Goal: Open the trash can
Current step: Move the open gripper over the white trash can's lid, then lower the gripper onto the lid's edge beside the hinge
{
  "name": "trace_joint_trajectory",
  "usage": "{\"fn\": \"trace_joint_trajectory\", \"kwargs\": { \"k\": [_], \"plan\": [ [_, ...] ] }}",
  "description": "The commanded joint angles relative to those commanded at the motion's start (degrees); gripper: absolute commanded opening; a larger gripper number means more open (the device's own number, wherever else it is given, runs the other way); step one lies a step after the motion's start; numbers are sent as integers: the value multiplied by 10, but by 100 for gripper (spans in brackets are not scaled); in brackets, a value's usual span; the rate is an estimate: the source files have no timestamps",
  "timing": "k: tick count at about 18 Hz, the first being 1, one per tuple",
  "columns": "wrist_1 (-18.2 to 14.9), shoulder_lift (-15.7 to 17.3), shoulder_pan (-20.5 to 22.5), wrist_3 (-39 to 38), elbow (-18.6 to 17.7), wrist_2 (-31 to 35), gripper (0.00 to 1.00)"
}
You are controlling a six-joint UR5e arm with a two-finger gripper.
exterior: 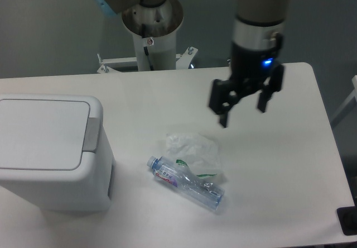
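The trash can (50,150) is a white boxy bin at the table's left, its flat lid down and a grey push tab (92,134) on its right edge. My gripper (243,114) hangs open above the table right of centre, fingers pointing down with nothing between them. It is well to the right of the bin and just above and right of the plastic bag.
A crumpled translucent plastic bag (192,150) lies at the table's middle with a clear plastic bottle (187,184) lying against its front. The arm's base column (152,30) stands behind the table's far edge. A dark object (347,220) sits at the front right corner.
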Motion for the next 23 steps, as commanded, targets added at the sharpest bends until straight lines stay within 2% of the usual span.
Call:
{"fn": "trace_joint_trajectory", "kwargs": {
  "k": [6,12,16,23],
  "plan": [
    [1,5,-56,0,-11,-7,100],
    [2,3,-90,0,-18,-11,100],
    [2,9,-103,0,-35,-18,100],
    [2,8,-106,-1,-38,-27,100]
  ]
}}
